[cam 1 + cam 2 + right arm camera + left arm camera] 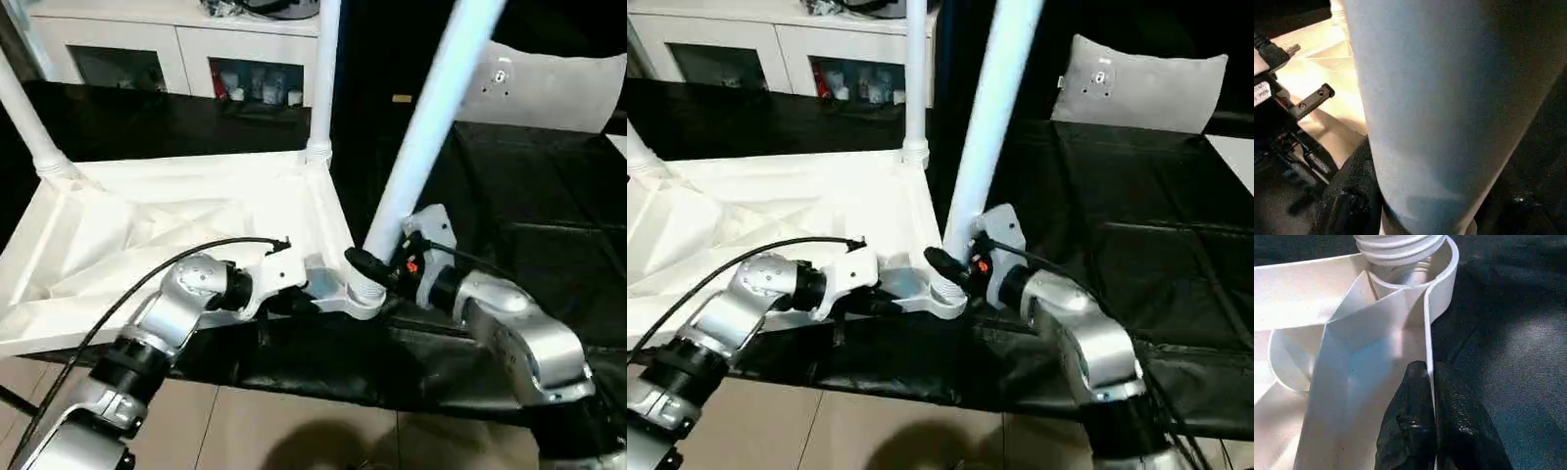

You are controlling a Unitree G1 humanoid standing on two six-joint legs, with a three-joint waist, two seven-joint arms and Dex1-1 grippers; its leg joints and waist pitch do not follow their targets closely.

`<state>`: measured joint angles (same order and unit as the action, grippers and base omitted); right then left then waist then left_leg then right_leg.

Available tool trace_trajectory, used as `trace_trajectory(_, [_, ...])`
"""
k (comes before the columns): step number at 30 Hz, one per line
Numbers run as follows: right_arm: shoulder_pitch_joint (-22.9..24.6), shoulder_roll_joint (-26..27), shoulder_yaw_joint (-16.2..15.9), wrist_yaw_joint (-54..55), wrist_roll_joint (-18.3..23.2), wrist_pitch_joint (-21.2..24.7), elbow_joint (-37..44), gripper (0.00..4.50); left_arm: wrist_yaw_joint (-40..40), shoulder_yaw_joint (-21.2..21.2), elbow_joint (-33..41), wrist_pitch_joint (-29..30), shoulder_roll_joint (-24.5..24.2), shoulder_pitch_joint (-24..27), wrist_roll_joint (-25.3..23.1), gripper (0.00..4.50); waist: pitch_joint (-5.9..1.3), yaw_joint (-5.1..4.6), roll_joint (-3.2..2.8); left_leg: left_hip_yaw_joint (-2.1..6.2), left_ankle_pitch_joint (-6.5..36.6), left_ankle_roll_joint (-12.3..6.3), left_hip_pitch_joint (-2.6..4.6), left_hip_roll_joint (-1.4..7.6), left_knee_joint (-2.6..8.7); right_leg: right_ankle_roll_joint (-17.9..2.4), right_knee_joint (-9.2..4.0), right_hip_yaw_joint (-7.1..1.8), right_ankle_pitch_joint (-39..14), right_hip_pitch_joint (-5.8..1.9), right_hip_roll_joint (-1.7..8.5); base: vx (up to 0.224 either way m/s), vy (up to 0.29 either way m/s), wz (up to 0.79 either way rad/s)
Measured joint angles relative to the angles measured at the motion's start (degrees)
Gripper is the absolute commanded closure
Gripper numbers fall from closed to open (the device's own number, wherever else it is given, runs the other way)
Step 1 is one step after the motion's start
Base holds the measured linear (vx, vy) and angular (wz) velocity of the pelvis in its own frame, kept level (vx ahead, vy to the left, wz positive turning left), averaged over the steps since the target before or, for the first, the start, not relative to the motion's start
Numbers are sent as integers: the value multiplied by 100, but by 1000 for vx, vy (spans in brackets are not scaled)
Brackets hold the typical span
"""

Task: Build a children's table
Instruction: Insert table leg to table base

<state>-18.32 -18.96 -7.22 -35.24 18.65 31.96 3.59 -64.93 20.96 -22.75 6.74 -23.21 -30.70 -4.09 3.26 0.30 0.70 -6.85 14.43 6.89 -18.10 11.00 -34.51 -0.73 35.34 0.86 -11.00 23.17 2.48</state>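
White plastic tabletop (147, 235) lies upside down before us on the black mat (549, 215), ribs facing up, with 2 legs (323, 69) already upright in the far corner sockets. A 3rd leg (431, 117) stands in the near corner socket (361, 294) on our right side, its threaded foot only partly in, its long axis leaning up and away to our right rather than plumb.

Our right gripper (377, 266) wraps that leg just above the socket, fingers about half spread and pressed on the tube. Our left gripper (1429, 431) is pinched nearly closed on the tabletop's thin rim wall, just beside the same socket, steadying it.

We judge the coming move turns on that tilt: the leg rises straight out of the right gripper, so this arm is the one to bring the axis upright over the socket and twist it home while the left holds the rim.

Behind the mat stand a white cabinet (176, 44) and a grey pillow (558, 88).
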Motion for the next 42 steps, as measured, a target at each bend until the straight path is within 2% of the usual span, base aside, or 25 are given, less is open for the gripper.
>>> trace_trajectory(3, [-1,-31,-28,-134,64,122,-49,257,-1,-9,0,-14,0,10,9,450,0,0,0,-2,0,-1,1,0,2,0,-2,0,0,0,0,0,0,0])
trace_trajectory(6, [-48,-201,-236,-380,88,170,-43,257,-71,-60,16,57,-8,43,49,450,-2,-11,-3,-7,-1,-1,7,1,2,0,1,-1,0,0,1,0,0,0])
trace_trajectory(10, [-60,-243,-247,-498,84,221,-43,257,-169,-60,17,25,-47,59,86,450,-3,-1,-5,-8,-3,-4,6,1,2,-1,2,-2,1,0,2,0,0,0])
trace_trajectory(15, [-80,-228,-342,-530,-64,8,-174,257,-436,-50,-6,-76,-150,65,181,450,-4,14,-6,-9,-5,-6,5,1,2,-1,2,-1,1,0,4,0,0,0])
trace_trajectory(22, [-196,-194,-334,-808,66,-30,-442,257,-551,-58,-2,-138,-172,84,216,450,-8,2,2,-11,-5,-7,4,3,2,-1,0,0,1,0,3,0,0,0])
trace_trajectory(26, [-111,-26,-67,-833,225,-66,-649,257,-486,-48,-101,-239,-91,50,171,450,-12,42,-4,-15,-8,-13,5,1,2,-2,1,-1,1,-1,9,0,0,0])
trace_trajectory(31, [287,214,324,-687,489,-280,-690,258,-400,-11,-116,-235,15,30,116,450,-20,144,-10,-34,-11,-17,5,2,4,-1,-2,-1,1,-2,19,0,0,0])
trace_trajectory(37, [832,617,692,-474,769,-707,-618,259,-407,-19,-114,-128,50,30,125,450,-37,162,-38,-44,-9,-20,5,1,5,-1,-8,-1,1,-3,27,0,0,0])
trace_trajectory(42, [1261,757,735,-356,761,-1171,-483,259,-377,-22,-122,-88,61,43,141,450,-45,165,-51,-50,-7,-17,5,0,5,0,-10,0,0,-4,34,0,0,0])
